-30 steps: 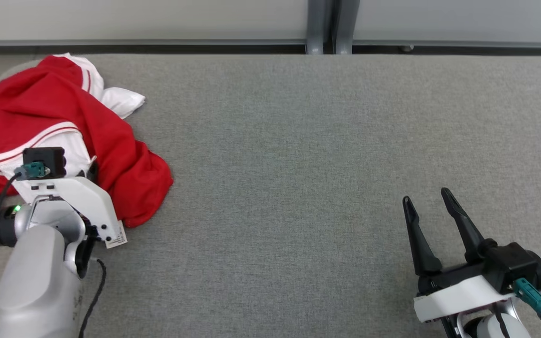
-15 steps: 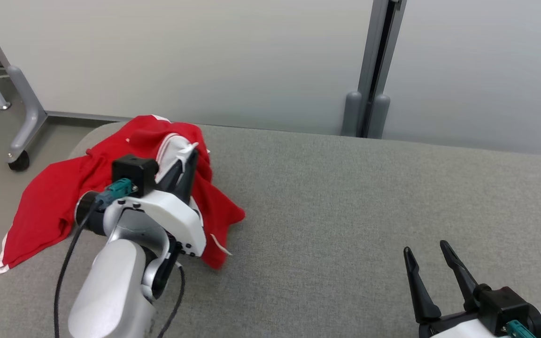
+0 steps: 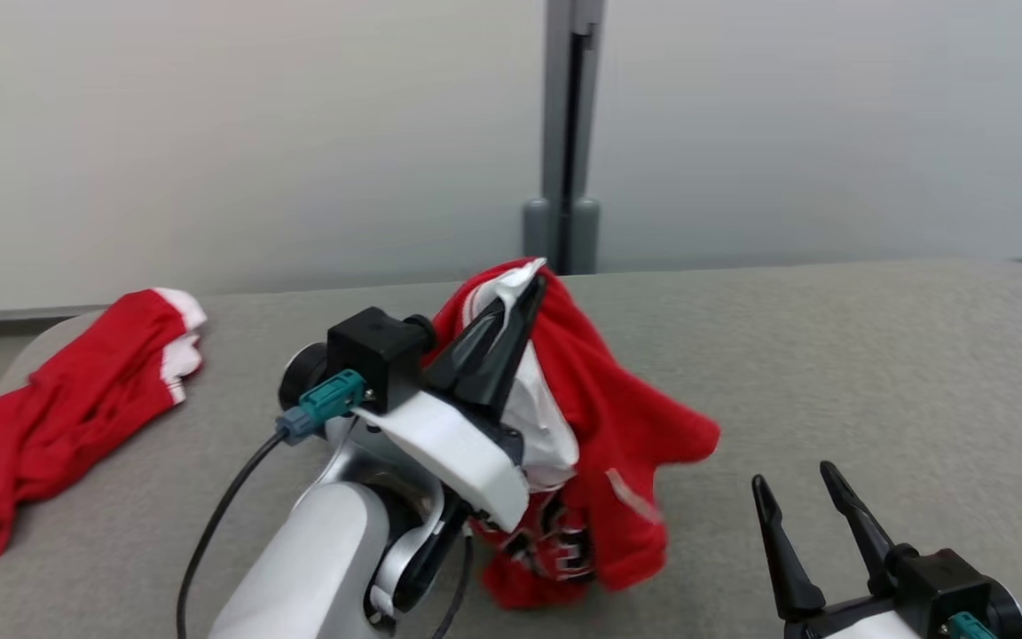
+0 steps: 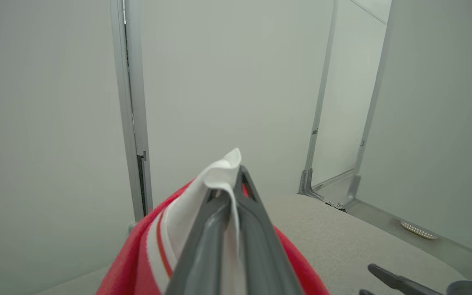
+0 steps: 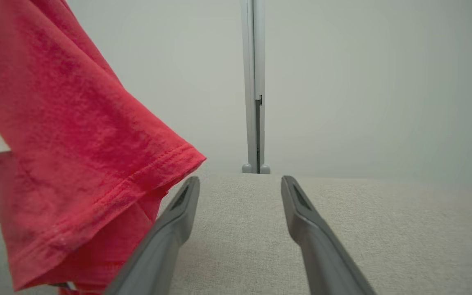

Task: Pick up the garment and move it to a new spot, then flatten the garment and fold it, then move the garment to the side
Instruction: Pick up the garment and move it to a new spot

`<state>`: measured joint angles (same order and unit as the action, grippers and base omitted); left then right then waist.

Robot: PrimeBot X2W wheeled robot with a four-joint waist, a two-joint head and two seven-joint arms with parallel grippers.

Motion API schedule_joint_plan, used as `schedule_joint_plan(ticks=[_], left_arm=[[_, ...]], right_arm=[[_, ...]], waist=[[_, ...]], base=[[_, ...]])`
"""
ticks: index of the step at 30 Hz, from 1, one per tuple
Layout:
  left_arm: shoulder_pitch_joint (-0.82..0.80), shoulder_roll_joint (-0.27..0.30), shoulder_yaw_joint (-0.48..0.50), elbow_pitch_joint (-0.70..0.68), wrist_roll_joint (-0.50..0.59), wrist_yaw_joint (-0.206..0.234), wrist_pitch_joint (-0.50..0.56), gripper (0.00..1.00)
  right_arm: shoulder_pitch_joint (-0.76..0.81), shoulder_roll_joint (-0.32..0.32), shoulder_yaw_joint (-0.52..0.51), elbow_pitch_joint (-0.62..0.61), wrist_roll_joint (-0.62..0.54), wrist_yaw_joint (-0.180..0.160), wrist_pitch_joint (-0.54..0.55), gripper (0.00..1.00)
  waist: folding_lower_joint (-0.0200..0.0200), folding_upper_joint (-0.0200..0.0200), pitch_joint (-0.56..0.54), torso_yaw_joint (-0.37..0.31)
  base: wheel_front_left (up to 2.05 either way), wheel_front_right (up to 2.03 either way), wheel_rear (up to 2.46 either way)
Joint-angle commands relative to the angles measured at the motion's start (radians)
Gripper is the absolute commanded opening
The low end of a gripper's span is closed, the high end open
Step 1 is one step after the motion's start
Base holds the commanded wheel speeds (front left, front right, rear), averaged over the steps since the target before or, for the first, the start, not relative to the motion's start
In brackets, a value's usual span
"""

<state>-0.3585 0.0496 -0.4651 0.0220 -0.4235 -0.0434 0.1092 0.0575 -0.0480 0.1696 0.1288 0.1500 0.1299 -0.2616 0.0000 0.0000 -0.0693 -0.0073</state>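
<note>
Surface: grey fabric-covered desk point(image 3: 875, 355) stood before pale wall panels.
Garment: red-and-white jersey garment point(image 3: 617, 426) hung bunched over the desk's middle, dark lettering low down, bottom folds near the desk top.
Left hand point(image 3: 524, 288): dark fingers pinched shut on its white trim.
Right hand point(image 3: 792, 477): stood open, empty, near right.
Handling: looked light, limp, slippery; shoulders or hem seemed the best holds.

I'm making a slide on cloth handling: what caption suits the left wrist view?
Left gripper shut on the white trim of a red garment, held up over the grey table.
</note>
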Motion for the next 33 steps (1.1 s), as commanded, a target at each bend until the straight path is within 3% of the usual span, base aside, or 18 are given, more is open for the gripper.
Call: schedule_joint_plan(ticks=[1, 6, 10, 16, 20, 21, 23, 24, 28, 33], left_arm=[[-0.035, 0.003, -0.023, -0.021, -0.024, 0.024, -0.023, 0.00], [-0.067, 0.003, -0.080, 0.013, -0.086, 0.081, -0.065, 0.00], [-0.062, 0.004, -0.092, 0.162, -0.111, 0.102, -0.095, 0.00], [-0.046, 0.002, -0.134, 0.461, -0.188, 0.068, -0.193, 0.00], [-0.057, 0.003, -0.182, 0.582, -0.238, 0.043, -0.256, 0.00], [-0.066, 0.003, -0.198, 0.613, -0.246, 0.039, -0.280, 0.04], [-0.077, 0.003, -0.230, 0.661, -0.284, 0.036, -0.314, 0.53], [-0.083, 0.003, -0.249, 0.681, -0.288, 0.038, -0.326, 1.00], [-0.102, 0.003, -0.275, 0.698, -0.291, 0.065, -0.369, 1.00], [-0.009, 0.016, -0.164, 0.552, -0.188, 0.114, -0.373, 1.00]], right_arm=[[0.006, -0.005, -0.003, -0.003, -0.005, 0.001, -0.005, 1.00], [-0.002, -0.006, -0.015, -0.007, -0.013, 0.001, -0.005, 1.00], [-0.008, -0.011, -0.017, -0.010, -0.011, 0.001, -0.005, 1.00], [-0.016, -0.015, -0.018, -0.007, -0.009, 0.001, -0.005, 1.00], [-0.019, -0.013, -0.013, -0.003, -0.011, 0.001, -0.005, 1.00], [-0.019, -0.012, -0.011, -0.002, -0.011, 0.001, -0.005, 1.00], [-0.022, -0.011, -0.008, -0.002, -0.009, 0.001, -0.005, 1.00], [-0.023, -0.011, -0.009, -0.002, -0.008, 0.001, -0.005, 1.00], [-0.018, -0.009, -0.019, -0.009, -0.009, 0.001, -0.005, 1.00], [-0.010, -0.008, -0.058, -0.034, -0.023, 0.001, -0.005, 1.00]], waist=[[0.0000, 0.0000, 0.017, -0.090], [0.0000, 0.0000, 0.039, -0.165], [0.0000, 0.0000, 0.052, -0.195], [0.0000, 0.0000, 0.063, -0.205], [0.0000, 0.0000, 0.066, -0.200], [0.0000, 0.0000, 0.067, -0.198], [0.0000, 0.0000, 0.069, -0.191], [0.0000, 0.0000, 0.069, -0.187], [0.0000, 0.0000, 0.066, -0.162], [0.0000, 0.0000, 0.059, -0.112]], base=[[0.00, 0.00, 0.00], [0.00, 0.00, 0.00], [0.00, 0.00, 0.00], [0.00, 0.00, 0.00], [0.00, 0.00, 0.00], [0.00, 0.00, 0.00], [0.00, 0.00, 0.00], [0.00, 0.00, 0.00], [0.00, 0.00, 0.00], [0.00, 0.00, 0.00]])
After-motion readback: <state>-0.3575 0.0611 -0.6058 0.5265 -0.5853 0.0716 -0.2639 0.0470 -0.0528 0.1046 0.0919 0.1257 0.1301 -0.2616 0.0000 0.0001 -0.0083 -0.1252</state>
